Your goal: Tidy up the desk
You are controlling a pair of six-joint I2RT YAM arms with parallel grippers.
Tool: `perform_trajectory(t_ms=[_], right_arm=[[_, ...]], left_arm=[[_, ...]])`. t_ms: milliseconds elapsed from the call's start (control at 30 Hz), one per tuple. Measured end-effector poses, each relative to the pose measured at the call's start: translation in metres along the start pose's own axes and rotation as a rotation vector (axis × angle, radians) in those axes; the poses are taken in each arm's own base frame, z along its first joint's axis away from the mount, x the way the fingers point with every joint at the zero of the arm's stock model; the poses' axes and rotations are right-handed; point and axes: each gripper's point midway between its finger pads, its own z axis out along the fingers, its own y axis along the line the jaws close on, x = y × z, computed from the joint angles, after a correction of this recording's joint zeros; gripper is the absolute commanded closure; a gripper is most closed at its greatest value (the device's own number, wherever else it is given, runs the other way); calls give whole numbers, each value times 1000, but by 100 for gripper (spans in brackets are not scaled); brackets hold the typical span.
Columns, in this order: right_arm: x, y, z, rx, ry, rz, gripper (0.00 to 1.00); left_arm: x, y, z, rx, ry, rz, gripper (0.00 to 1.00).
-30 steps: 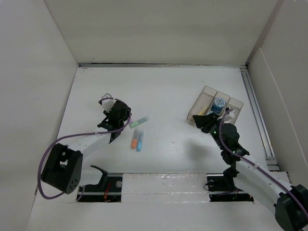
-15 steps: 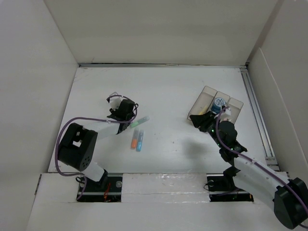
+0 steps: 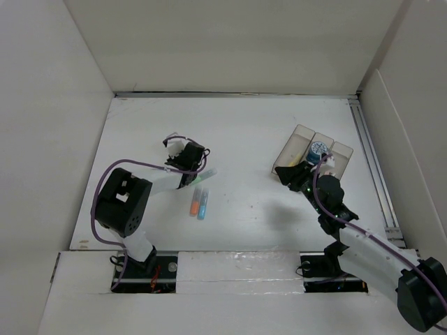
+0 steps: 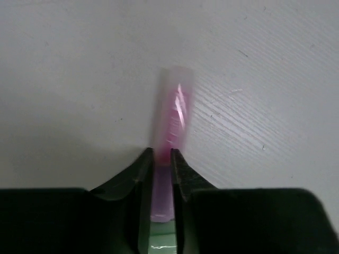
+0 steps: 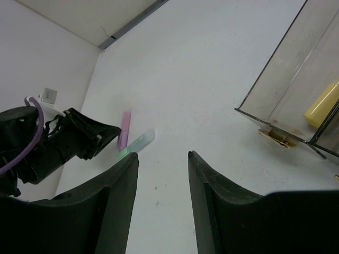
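Left tool clenched on pink highlighter, blurred, seemingly just above table. Right tool spread, empty, over table.

On the counter, a three-compartment tray sits at right, a roll in its middle compartment. Left of centre, two pens lie side by side; just behind them, a third pen is pinched between the fingers of the left tool. The right tool stands before the tray's near-left corner.
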Motion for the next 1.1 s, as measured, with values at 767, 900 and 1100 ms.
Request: perform_trajectory(t_ms=[767, 900, 1100], right_arm=[[-4, 4, -2, -14, -13, -7, 51], [-4, 4, -2, -14, -14, -7, 51], [-4, 4, -2, -14, -14, -10, 51]], left_arm=[[-8, -3, -6, 46, 25, 58, 69], [-2, -8, -1, 60, 56, 91, 69], [6, -12, -2, 94, 89, 107, 69]])
